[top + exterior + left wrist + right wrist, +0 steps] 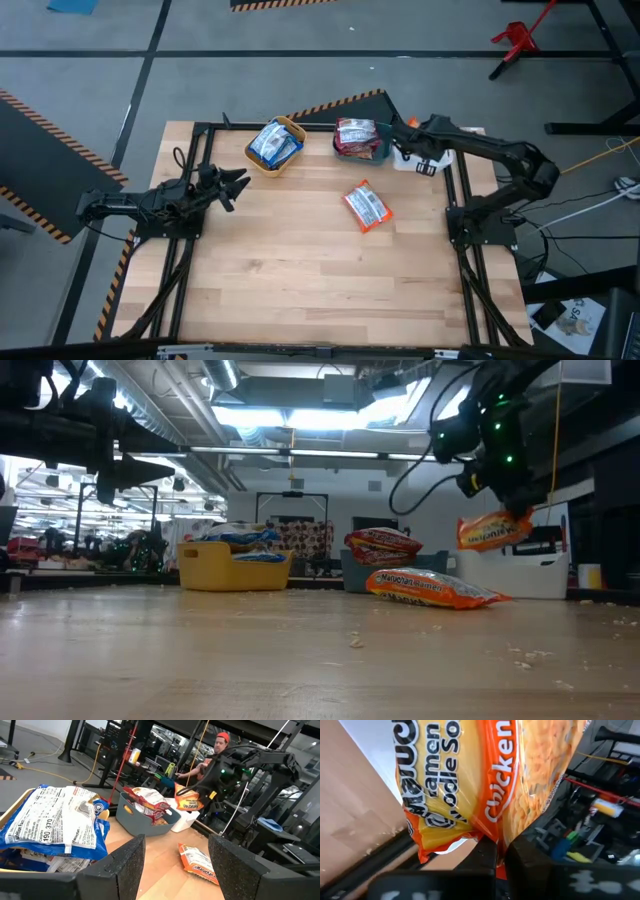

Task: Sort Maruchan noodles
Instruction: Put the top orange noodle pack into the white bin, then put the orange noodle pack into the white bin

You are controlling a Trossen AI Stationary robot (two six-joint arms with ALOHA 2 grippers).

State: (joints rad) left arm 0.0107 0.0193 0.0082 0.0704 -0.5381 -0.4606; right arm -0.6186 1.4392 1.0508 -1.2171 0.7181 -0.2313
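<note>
My right gripper [409, 129] is at the table's far right, shut on an orange-yellow Maruchan packet [494, 531] above the white bin [421, 159]. A second orange packet [367, 206] lies flat on the table, right of centre. Blue-and-white packets [55, 827] fill the yellow bin [292, 127]. Dark red packets [355, 134] sit in the teal bin [142, 817]. My left gripper [236, 183] is open, touching nothing, near the left edge beside the yellow bin. My right gripper pinches the orange-yellow packet between its two fingers at one short edge [492, 840]. The fingers [516, 503] come from above. The packet is lifted clear and hangs tilted below them, over the white bin [540, 572].
The three bins stand in a row along the far edge. Crumbs dot the wood near the low camera [530, 656]. Bare wood [300, 270] covers the near half of the table. A person in a red cap [220, 741] sits beyond the table.
</note>
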